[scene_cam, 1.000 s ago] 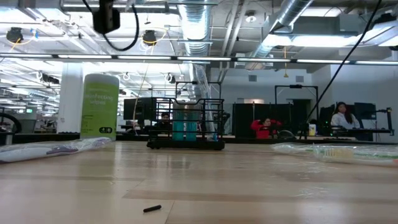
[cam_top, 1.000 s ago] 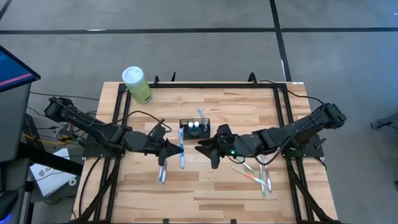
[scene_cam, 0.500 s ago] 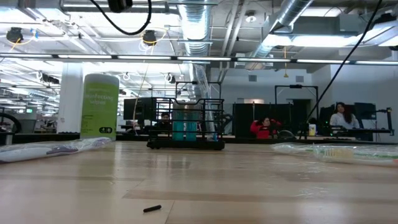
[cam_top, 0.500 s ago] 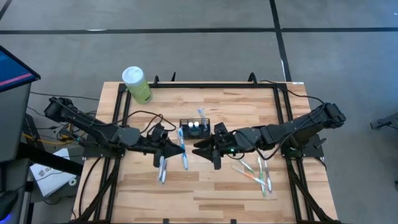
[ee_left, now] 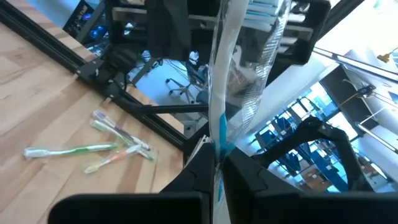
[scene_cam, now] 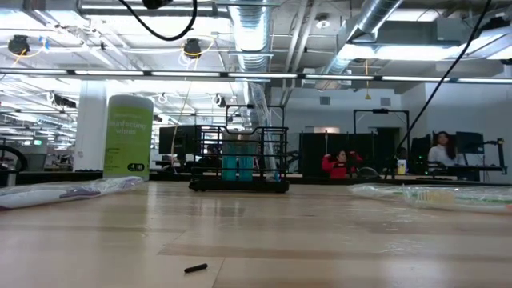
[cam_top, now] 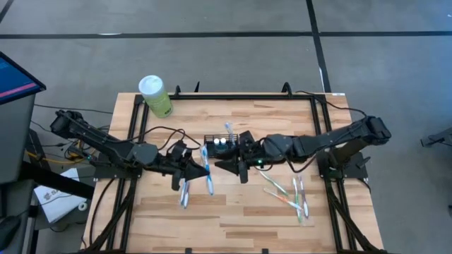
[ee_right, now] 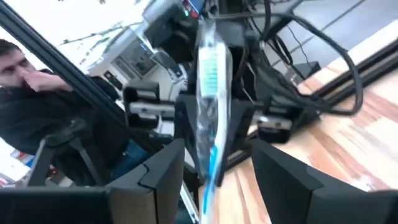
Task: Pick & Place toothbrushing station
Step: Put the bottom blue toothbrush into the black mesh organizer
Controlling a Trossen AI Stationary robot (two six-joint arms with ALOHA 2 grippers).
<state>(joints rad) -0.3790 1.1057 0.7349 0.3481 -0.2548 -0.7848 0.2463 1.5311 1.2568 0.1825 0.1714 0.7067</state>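
At about ten o'clock on the surface (cam_top: 233,212) stands a green canister (cam_top: 155,94), well clear of the work. Just left of centre, the left end effector (cam_top: 200,173) is clamped shut on a wrapped toothbrush (cam_top: 207,169), which its wrist view shows pinched between the fingers and standing up out of them (another wrapped brush (cam_top: 184,192) lies on the wood just beside). At centre, toward twelve o'clock, sits the toothbrushing station (cam_top: 221,146), a black mesh caddy already holding some items. The right end effector (cam_top: 224,166) reaches in from three o'clock with its fingers parted and pointing at that same wrapped toothbrush, still short of it, not visibly gripping it; this looks like a handover. At roughly four o'clock lie several loose toothbrushes (cam_top: 289,200).

The risk, as I judge it, is the exchange itself: if the left lets go before the right has a firm hold, the slippery wrapper could slide out and drop. The right arm also hangs close over the caddy and could nudge it.
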